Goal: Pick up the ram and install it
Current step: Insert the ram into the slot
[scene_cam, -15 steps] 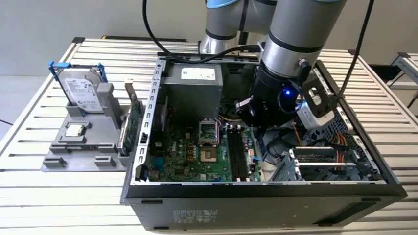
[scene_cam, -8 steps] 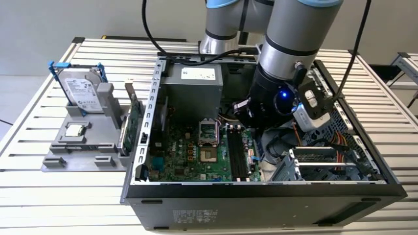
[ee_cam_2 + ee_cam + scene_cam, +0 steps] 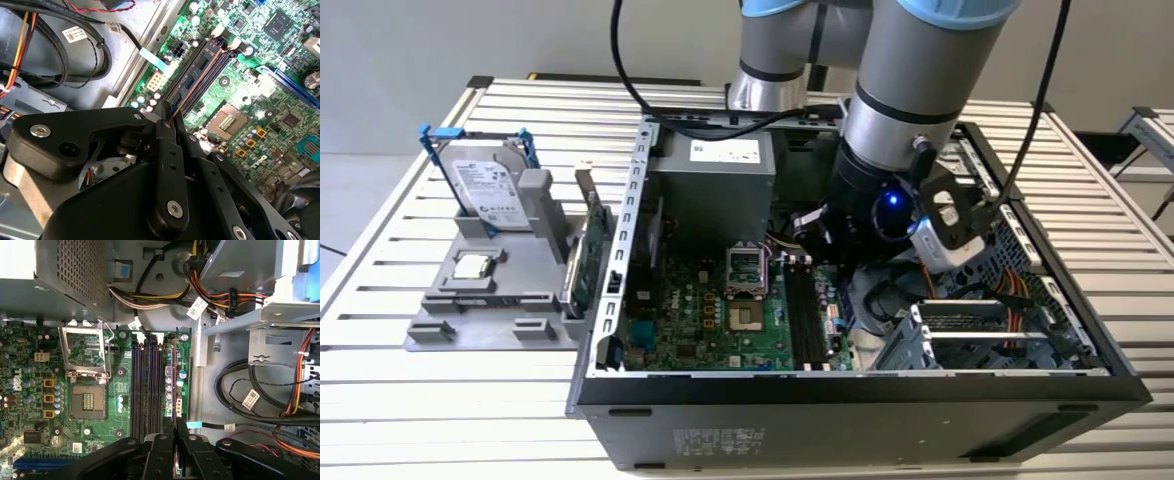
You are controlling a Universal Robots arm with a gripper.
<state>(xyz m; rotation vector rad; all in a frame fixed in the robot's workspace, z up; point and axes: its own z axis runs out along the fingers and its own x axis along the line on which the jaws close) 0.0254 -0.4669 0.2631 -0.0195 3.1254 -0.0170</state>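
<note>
Now, the scene by its parts:

Pincer: in the second wrist view the pincer has its fingers pressed together on a thin stick seen at a slant, which looks to be the ram; in the first wrist view the same black fingers meet over a thin edge.

Ram: pinched upright inside the open computer case, low over the memory slots, which sit beside the bare processor socket on the motherboard. In the second wrist view its orange-brown edge runs along one slot, close above it or just touching; which cannot be told.

Doing the step well: judging by these views, the stick should stay parallel to its slot, come straight down, and be pressed evenly at both ends so the white end clips can catch; any tilt would jam one corner.

Beside the case: the silver hard drive and a green card stand in the grey holder on the slatted tabletop, toward its edge at the exterior view's left.

Hidden: the arm covers the pincer in the exterior view; the ram's other face, notch and lower edge are out of sight, so which slot it lines up with stays uncertain.
</note>
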